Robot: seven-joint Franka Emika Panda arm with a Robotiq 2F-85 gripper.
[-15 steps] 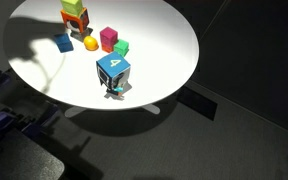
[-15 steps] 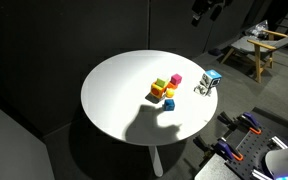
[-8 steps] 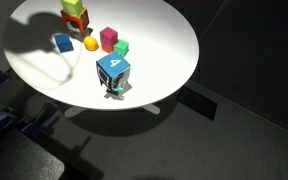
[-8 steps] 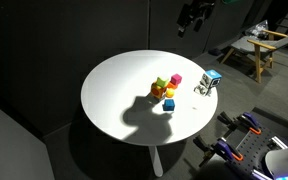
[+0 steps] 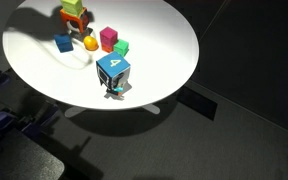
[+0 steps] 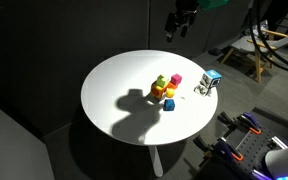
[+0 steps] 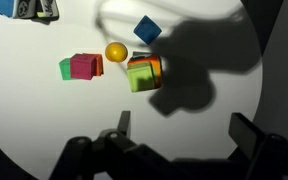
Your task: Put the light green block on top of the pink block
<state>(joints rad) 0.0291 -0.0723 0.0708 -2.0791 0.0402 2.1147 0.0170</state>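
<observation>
Wrist view: pale lime-green cube (image 7: 141, 79) sits mid-frame on an orange-red block (image 7: 156, 66), with the magenta-pink cube (image 7: 82, 67) to its left. Gripper (image 7: 182, 122) is spread wide, empty. The cube looks light, rigid and smooth, so I'd pinch opposite flat faces.

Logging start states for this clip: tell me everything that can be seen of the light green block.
The light green block is a pale lime cube with plain, matte-looking faces, about as big as the pink block. It sits upright, stacked on an orange-red block on the white table, apart from the pink block. Only the block beneath touches it; the open gripper is clear of it.
</observation>
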